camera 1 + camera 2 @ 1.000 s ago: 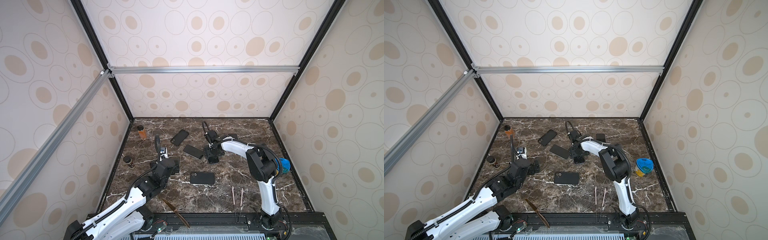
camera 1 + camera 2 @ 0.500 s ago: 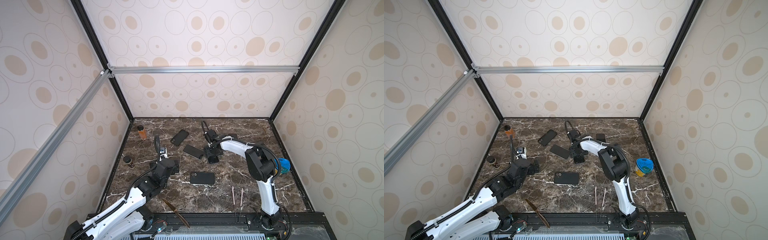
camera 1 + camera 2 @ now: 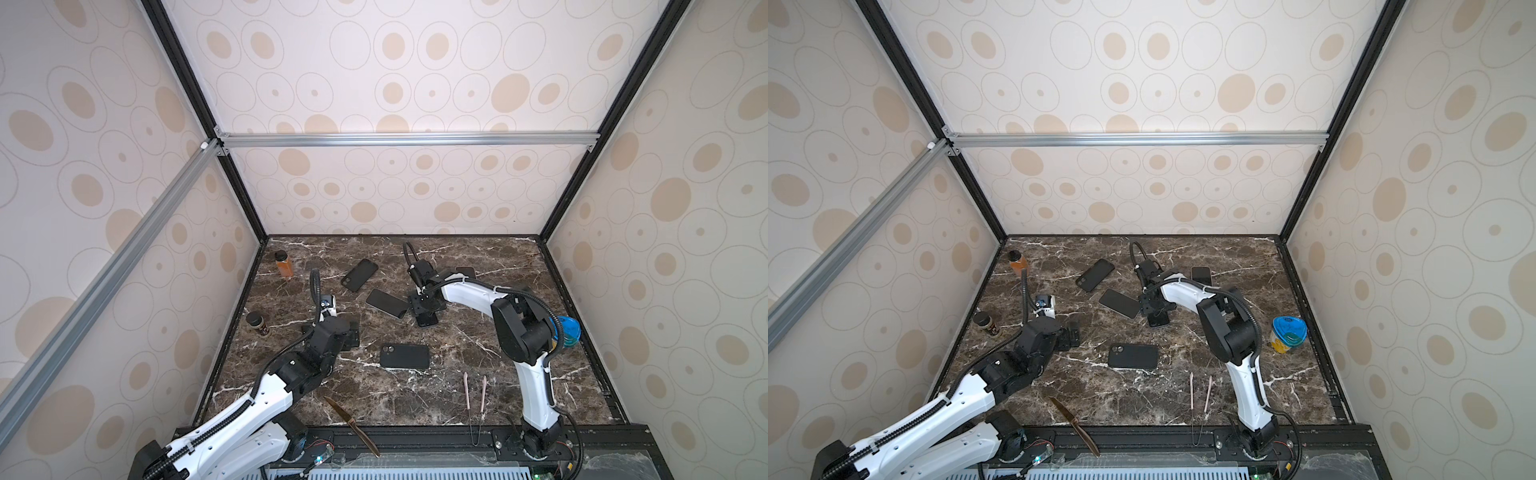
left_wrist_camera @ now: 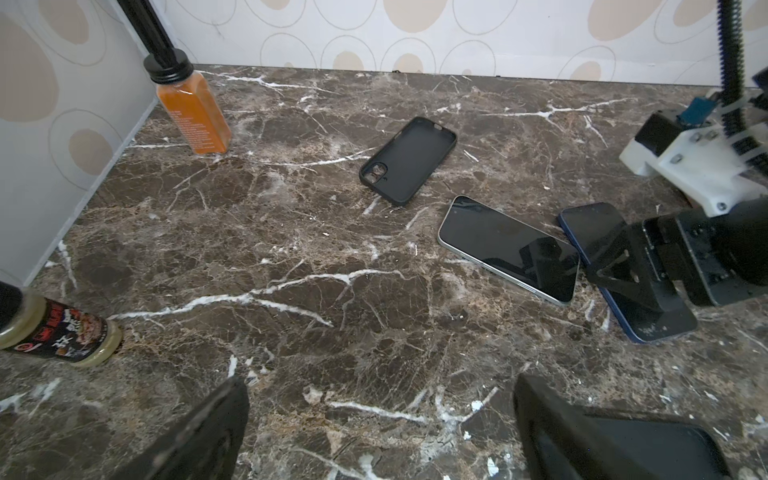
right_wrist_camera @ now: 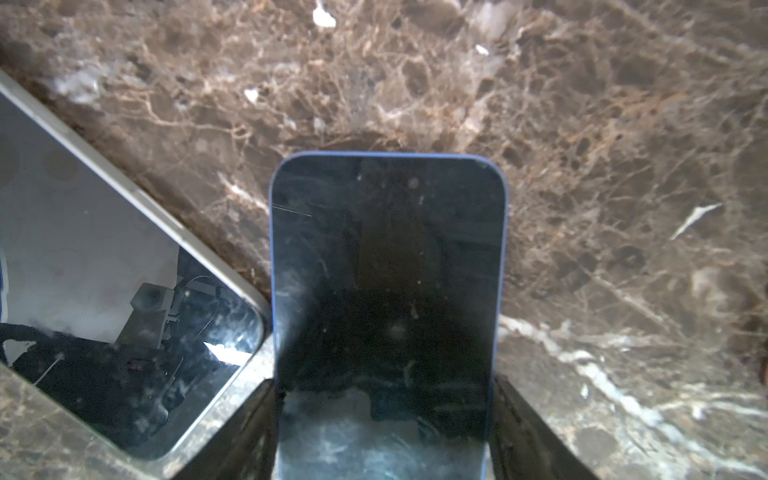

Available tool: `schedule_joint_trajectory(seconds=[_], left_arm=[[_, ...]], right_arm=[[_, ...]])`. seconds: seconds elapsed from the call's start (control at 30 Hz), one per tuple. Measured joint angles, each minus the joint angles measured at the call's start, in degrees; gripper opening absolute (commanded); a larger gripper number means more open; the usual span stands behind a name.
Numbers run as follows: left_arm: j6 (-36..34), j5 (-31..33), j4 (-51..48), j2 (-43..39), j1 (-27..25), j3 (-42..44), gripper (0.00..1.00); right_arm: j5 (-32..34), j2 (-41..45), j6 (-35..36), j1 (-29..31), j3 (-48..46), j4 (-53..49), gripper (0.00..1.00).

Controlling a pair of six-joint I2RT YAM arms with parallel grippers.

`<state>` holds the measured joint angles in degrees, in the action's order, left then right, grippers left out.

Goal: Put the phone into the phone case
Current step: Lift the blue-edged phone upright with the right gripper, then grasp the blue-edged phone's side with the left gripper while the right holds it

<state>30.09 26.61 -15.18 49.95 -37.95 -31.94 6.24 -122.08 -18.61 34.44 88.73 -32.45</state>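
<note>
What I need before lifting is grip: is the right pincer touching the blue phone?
Touching: right wrist view shows the right pincer fingers flush against both long edges of the blue phone.

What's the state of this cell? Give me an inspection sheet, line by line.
Surface: dark marble table, white veins.
Job's things: blue phone flat, screen up; silver phone beside it; empty case further back; second case near the front, open side up; third phone at the rear.
Clutter: orange bottle, jar, knife, tongs, blue tub.
Grippers: left gripper open over bare table; right gripper closed on the blue phone's sides.
Cables: left hose and right hose arch above the wrists.
Surroundings: patterned walls, aluminium rail.
</note>
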Motion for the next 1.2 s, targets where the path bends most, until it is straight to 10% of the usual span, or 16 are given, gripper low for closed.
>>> schedule_joint_trajectory(seconds=[0.5,1.2], left_arm=[[-0.31,-8.22,-0.74,5.46,0.26,-2.99,1.00],[-0.39,-26.49,2.49,7.91,2.93,-6.86,1.00]], right_arm=[[-1.84,5.09,4.24,0.00,-4.42,-1.16,0.03],[-9.90,28.96,12.46,0.44,-20.59,5.97,0.03]])
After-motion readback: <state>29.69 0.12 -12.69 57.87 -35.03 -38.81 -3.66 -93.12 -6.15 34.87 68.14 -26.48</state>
